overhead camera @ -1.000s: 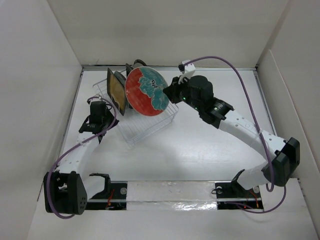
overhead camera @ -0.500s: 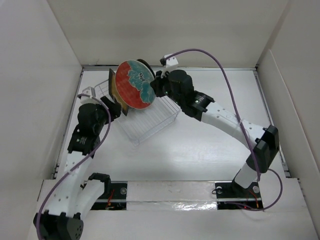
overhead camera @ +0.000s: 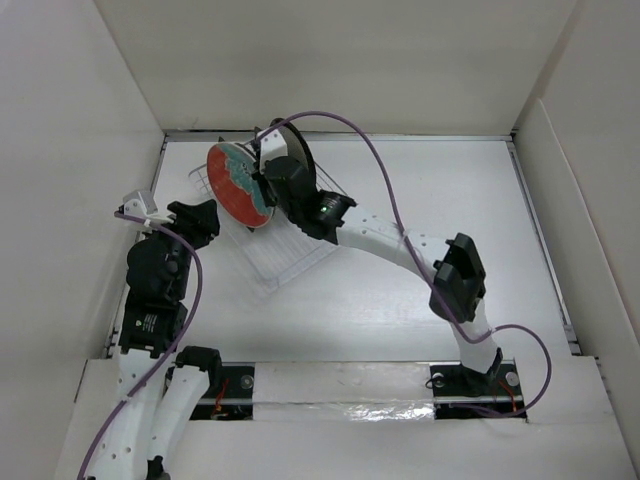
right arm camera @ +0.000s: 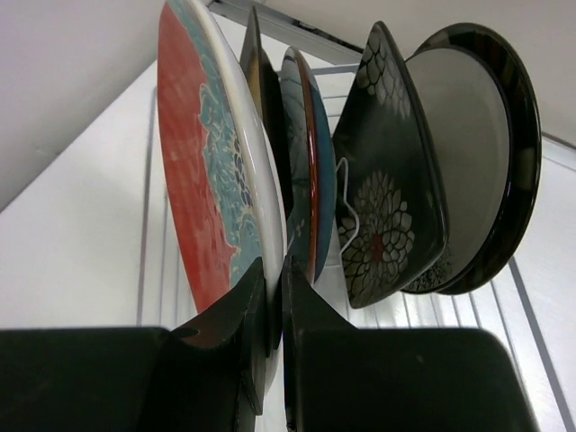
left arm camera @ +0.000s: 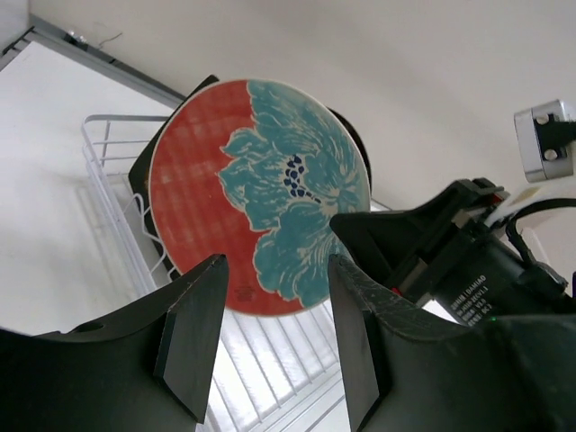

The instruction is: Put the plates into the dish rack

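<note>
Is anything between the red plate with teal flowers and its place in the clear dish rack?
Nothing visible does. The right hand holds the red round plate with teal flowers upright over the clear ribbed dish rack, at the outer end of the row. A teal round plate stands close beside it.

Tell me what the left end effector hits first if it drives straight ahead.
Probably the round red plate with teal flowers, centred ahead of the left end effector; depth unclear.
</note>
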